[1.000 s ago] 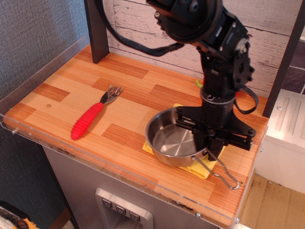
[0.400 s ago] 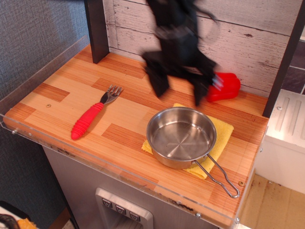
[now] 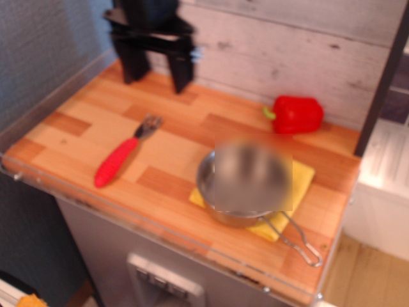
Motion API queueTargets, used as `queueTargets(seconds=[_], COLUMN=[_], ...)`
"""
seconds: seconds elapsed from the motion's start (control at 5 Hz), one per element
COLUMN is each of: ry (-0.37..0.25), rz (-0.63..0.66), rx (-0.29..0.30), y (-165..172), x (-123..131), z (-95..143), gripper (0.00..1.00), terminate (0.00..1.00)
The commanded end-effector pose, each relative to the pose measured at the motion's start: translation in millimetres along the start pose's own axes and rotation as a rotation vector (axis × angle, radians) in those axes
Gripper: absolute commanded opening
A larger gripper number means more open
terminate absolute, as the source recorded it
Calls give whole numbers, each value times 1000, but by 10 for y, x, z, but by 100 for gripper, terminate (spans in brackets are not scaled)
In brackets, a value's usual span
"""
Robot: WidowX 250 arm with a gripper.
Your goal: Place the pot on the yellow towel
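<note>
Stainless steel, shiny and round, the small shallow pot (image 3: 246,188) sits on the folded mustard-yellow towel (image 3: 299,182), near the front right part of the wooden counter (image 3: 179,144). Its long thin wire-loop handle (image 3: 299,238) points toward the front right corner and reaches past the cloth edge. The middle of the pot is blurred, so its inside cannot be read, but the rim looks level. The towel shows only at the right side and under the front of the pot, because the pot covers much of it.

I judge the placing as done: nothing holds the pot. The black gripper (image 3: 155,39) hangs at the back left, well apart from the pot, with its two fingers spread and nothing between them. A red bell pepper (image 3: 295,114) lies by the back wall, and a red-handled fork (image 3: 124,153) lies at the left.
</note>
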State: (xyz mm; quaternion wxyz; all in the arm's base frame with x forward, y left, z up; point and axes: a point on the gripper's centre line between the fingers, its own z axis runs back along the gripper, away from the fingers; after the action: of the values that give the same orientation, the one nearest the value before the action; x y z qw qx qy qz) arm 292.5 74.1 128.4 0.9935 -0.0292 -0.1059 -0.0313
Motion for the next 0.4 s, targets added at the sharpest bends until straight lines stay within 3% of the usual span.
queueTargets(seconds=[0.0,0.2], ry=[-16,-13], rz=[-26,-51], rx=[17,29], y=[459,489], x=[37,29], z=[152,143], gripper=[100,100], terminate=[0,0])
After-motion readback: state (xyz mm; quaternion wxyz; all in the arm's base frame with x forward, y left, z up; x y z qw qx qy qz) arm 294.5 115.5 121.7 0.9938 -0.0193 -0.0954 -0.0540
